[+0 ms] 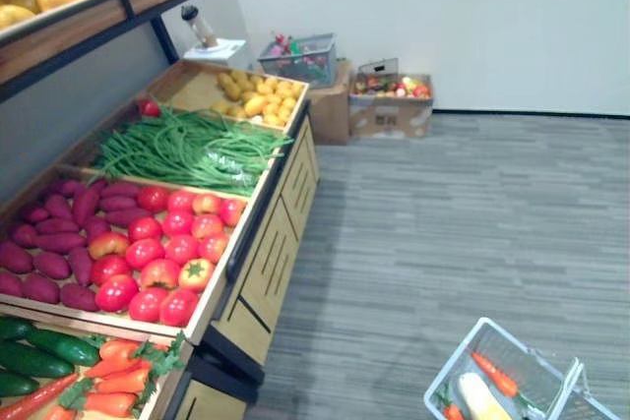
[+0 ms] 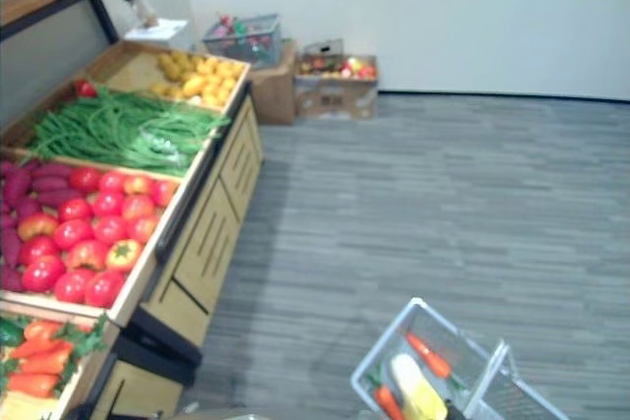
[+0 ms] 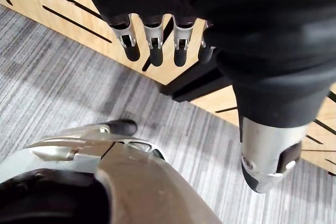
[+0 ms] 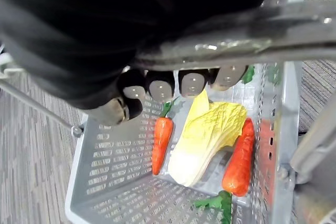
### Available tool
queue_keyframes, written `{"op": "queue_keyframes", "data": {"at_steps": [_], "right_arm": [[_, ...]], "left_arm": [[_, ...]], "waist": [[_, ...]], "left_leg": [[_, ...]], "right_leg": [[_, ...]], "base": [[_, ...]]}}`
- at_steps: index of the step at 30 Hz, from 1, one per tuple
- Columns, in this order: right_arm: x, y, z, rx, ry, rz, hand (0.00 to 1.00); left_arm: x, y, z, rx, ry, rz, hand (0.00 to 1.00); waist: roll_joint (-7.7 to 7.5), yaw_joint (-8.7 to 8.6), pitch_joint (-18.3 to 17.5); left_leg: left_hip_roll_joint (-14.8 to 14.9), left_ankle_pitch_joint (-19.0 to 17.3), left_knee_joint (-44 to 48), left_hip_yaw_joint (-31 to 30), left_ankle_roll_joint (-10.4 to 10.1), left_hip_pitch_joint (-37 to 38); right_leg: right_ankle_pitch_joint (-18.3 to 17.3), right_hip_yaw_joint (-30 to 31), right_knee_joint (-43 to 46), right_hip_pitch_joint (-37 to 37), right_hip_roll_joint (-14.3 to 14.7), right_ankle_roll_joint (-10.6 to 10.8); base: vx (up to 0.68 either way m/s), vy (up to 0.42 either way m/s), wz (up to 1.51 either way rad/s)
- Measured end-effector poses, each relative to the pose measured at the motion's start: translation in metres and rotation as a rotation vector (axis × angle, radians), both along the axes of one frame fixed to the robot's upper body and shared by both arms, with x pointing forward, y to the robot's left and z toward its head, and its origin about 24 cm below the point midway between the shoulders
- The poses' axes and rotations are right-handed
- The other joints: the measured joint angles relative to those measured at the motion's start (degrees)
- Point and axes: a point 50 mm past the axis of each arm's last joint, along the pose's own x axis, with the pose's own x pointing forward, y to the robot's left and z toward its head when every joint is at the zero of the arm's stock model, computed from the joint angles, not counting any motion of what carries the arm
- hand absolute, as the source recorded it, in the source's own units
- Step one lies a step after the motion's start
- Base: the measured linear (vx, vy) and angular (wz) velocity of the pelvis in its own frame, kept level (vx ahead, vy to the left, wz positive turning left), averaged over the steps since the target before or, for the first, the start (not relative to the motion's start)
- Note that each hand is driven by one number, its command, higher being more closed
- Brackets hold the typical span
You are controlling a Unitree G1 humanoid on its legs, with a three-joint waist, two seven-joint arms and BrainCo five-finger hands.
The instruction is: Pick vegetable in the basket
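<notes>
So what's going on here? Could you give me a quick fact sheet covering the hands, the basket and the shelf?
right hand: fingers curled round the handle of the basket
left hand: open, empty, hanging beside the wooden stand
basket contents: two carrots, one cabbage
stand produce: tomatoes, green beans, cucumbers

A plain white wall (image 1: pixel 443 17) closes the far side of the room, with a dark baseboard (image 1: pixel 532 113) along its foot. Grey striped carpet floor (image 1: pixel 472 233) covers the middle and right. Along the left runs a wooden display counter (image 1: pixel 268 268) whose front panels have dark slots, under a wooden upper shelf (image 1: pixel 89 17) on a black bracket (image 1: pixel 162 38). Two cardboard boxes (image 1: pixel 392 117) stand against the far wall.
</notes>
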Motion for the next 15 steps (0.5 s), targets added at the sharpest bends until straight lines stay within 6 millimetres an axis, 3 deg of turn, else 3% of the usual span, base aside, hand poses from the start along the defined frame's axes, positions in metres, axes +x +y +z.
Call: {"op": "queue_keyframes", "data": {"at_steps": [15], "right_arm": [[0.006, 0.012, -0.003, 0.019, 0.027, 0.134, 1.0]], "left_arm": [[0.0, -0.003, -0.002, -0.024, 0.028, -0.108, 0.0]], "waist": [[-0.21, -0.45, -0.7]], "left_leg": [[0.7, -0.9, 0.2, 2.2, -0.9, 1.5]], "right_leg": [[0.6, 2.2, -0.5, 0.3, 1.0, -0.1]], "base": [[0.05, -0.005, -0.07]]}}
